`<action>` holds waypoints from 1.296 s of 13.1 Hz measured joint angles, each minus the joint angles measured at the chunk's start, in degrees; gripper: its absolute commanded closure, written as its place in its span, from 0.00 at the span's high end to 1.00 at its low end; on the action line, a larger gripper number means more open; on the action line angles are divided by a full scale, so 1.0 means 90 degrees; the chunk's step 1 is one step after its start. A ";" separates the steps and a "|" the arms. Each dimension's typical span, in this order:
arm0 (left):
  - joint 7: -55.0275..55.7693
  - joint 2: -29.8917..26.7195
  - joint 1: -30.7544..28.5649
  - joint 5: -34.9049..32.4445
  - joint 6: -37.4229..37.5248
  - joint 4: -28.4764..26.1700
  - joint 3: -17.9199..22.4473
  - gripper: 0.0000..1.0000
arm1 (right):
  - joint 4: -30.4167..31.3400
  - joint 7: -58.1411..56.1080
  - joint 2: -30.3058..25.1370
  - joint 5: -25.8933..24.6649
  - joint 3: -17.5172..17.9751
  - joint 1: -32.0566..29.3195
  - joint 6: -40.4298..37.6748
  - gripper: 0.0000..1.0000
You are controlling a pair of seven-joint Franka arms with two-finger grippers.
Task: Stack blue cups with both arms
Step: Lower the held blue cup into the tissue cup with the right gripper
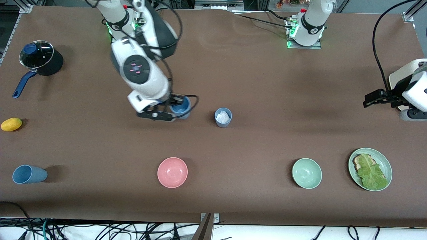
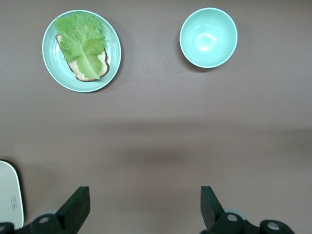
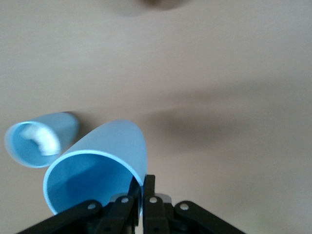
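My right gripper [image 1: 171, 107] is shut on the rim of a light-blue cup [image 1: 181, 107] near the table's middle; in the right wrist view the fingers pinch the cup's wall [image 3: 105, 165]. A second blue cup [image 1: 223, 117] with something white inside stands beside it toward the left arm's end, and also shows in the right wrist view [image 3: 39, 137]. A third blue cup [image 1: 28, 174] lies on its side at the right arm's end, near the front camera. My left gripper [image 1: 373, 99] is open and empty, waiting above the table at the left arm's end; its fingertips [image 2: 77, 207] are spread wide.
A pink bowl [image 1: 172, 172] and a pale green bowl [image 1: 307, 173] sit nearer the front camera. A green plate [image 1: 384, 160] holds bread and lettuce. A black pot [image 1: 40, 58] with a blue handle and a yellow fruit [image 1: 11, 124] lie at the right arm's end.
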State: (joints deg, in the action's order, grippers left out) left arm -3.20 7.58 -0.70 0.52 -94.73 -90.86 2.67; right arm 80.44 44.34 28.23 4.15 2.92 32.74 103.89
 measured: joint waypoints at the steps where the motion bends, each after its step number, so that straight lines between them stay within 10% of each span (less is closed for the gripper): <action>1: -0.0022 -0.0030 -0.0001 0.0000 -0.0032 -0.0072 0.0012 1.00 | -0.0445 0.0465 0.0276 0.0000 -0.0001 0.0254 0.0002 0.00; 6: -0.0058 -0.0016 -0.0003 0.0000 -0.0115 -0.0152 0.0039 1.00 | -0.1941 0.1908 0.1425 -0.0001 -0.0010 0.0904 0.0008 0.00; 17: -0.0065 -0.0015 0.0012 0.0002 -0.0197 -0.0155 0.0027 1.00 | -0.2032 0.2082 0.1693 -0.0017 -0.0046 0.0988 0.0092 0.00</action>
State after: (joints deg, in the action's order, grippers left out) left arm -3.79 7.44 -0.59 0.54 -96.51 -92.25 2.92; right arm 62.15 63.08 43.47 3.99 2.51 41.63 104.72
